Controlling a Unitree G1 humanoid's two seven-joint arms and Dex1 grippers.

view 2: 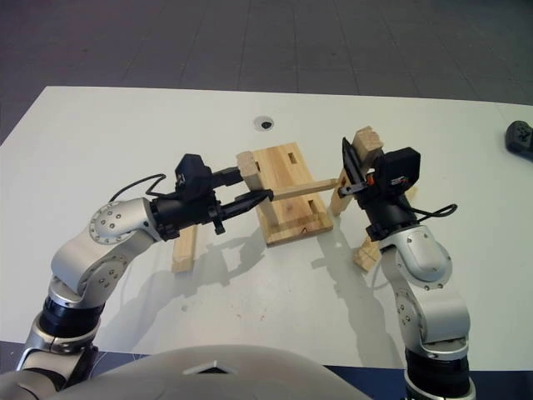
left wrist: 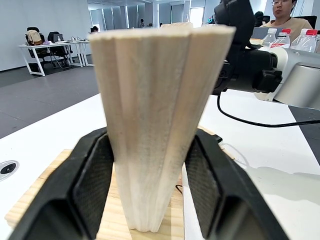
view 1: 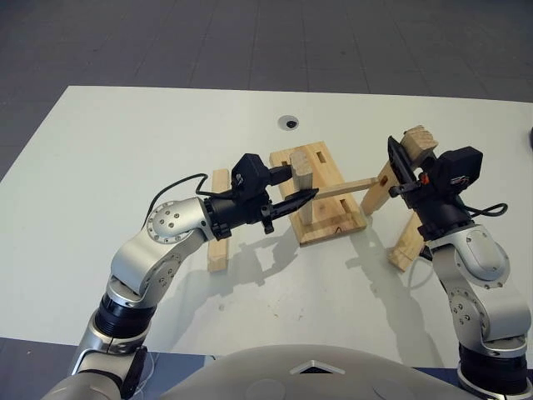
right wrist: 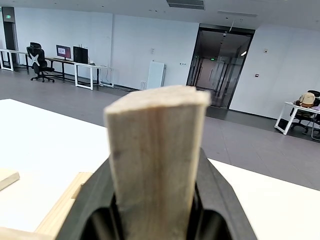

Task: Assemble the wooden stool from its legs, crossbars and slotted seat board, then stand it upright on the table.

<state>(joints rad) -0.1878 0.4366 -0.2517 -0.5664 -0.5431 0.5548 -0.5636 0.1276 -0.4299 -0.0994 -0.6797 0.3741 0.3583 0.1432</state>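
The slotted seat board (view 1: 331,210) lies flat on the white table. A wooden leg (view 1: 301,169) stands upright on it, and my left gripper (view 1: 300,182) is shut on that leg; up close the leg (left wrist: 150,125) sits between both black pads (left wrist: 95,185). A thin crossbar (view 1: 348,187) runs from this leg toward a second leg (view 1: 416,142), tilted above the table at the right. My right gripper (view 1: 405,163) is shut on that second leg (right wrist: 155,150). A third leg (view 1: 406,240) slants below the right gripper. Another leg (view 1: 219,223) lies flat under my left arm.
A small round hole (view 1: 290,122) is in the table behind the board. A dark object (view 2: 520,135) rests at the far right edge. Open tabletop stretches to the left and in front of the board.
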